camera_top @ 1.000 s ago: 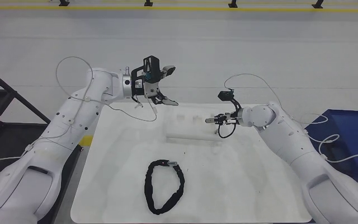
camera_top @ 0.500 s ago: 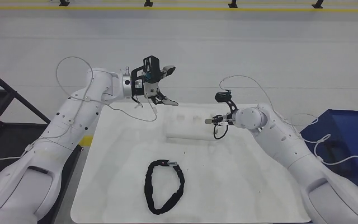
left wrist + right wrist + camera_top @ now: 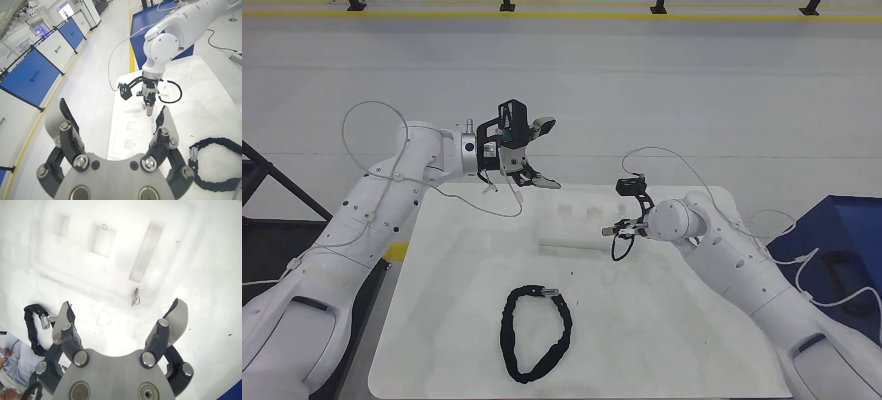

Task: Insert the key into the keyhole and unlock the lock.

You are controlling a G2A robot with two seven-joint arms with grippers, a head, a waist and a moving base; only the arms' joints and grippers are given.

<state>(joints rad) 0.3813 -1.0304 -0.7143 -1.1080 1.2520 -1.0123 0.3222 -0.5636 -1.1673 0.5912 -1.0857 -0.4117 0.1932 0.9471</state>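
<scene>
Key point(image 3: 134, 297), light stiff metal, lies flat just ahead of the released right jaws; probably slippery, best pinched at its ringed head. Left jaws gape too.

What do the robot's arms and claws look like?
The left arm and right arm are smooth, shiny white tubes with round joints. The left gripper and right gripper each have a silver plate, black links and two curved silver fingers lined with black ribbed pads. A black ribbed cable curls at the right wrist.
</scene>
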